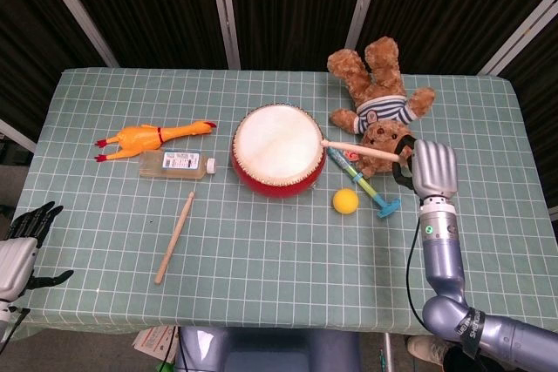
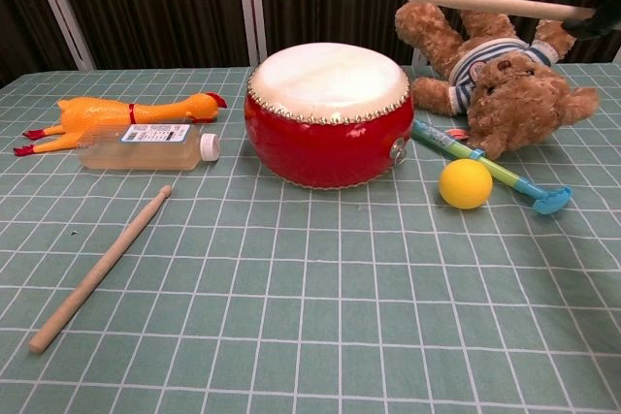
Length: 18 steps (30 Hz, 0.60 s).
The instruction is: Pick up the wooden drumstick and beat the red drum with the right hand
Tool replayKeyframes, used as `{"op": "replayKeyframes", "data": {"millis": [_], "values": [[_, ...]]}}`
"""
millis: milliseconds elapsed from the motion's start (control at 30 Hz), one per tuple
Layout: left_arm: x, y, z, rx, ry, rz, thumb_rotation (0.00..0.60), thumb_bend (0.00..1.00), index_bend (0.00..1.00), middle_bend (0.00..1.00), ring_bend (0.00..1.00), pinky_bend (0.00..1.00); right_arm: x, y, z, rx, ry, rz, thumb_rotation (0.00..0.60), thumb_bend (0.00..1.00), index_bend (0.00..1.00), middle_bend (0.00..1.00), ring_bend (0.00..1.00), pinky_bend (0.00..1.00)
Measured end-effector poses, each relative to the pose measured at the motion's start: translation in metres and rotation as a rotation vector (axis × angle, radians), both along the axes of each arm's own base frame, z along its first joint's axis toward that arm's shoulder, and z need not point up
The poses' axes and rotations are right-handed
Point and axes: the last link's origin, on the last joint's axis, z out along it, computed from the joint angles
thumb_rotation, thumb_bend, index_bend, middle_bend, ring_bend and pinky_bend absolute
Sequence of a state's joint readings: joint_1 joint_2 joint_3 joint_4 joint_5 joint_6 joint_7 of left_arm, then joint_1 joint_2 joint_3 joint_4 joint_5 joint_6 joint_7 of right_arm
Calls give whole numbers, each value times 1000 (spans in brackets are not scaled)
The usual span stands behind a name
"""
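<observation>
The red drum [image 1: 278, 149] [image 2: 327, 111] with a pale skin stands mid-table. My right hand [image 1: 431, 170] is raised to the drum's right, in front of the teddy bear, and grips a wooden drumstick [image 1: 359, 149] [image 2: 490, 3]. The stick points left, and its tip hangs in the air at the drum's right rim. In the chest view only a dark sliver of that hand [image 2: 588, 15] shows at the right edge. A second drumstick [image 1: 175, 237] [image 2: 101, 270] lies on the cloth left of the drum. My left hand [image 1: 22, 250] hangs off the table's left front corner, fingers spread, holding nothing.
A brown teddy bear [image 1: 381, 105] lies right of the drum. A yellow ball [image 1: 345, 201], a blue-green toy stick [image 1: 366, 185], a rubber chicken [image 1: 150, 137] and a clear bottle [image 1: 177, 164] also rest on the green checked cloth [image 1: 288, 250].
</observation>
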<state>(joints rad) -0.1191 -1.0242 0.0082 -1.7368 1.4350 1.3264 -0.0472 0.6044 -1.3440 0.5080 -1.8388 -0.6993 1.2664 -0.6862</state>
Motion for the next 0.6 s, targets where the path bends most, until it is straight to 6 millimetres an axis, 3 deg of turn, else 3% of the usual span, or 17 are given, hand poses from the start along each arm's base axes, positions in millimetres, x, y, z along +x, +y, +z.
{"op": "replayKeyframes", "data": {"millis": [333,600], "values": [[-1,0,1,-12,-11,13,600,18,0,0,0,27,47,-31,-36,10,83,13,600,607,1000,1000,1000,1000],[-2,1,2,-27,-32,33,600,20,0,0,0,27,63,-49,-52,-16,108,3,600,607,1000,1000,1000,1000]]}}
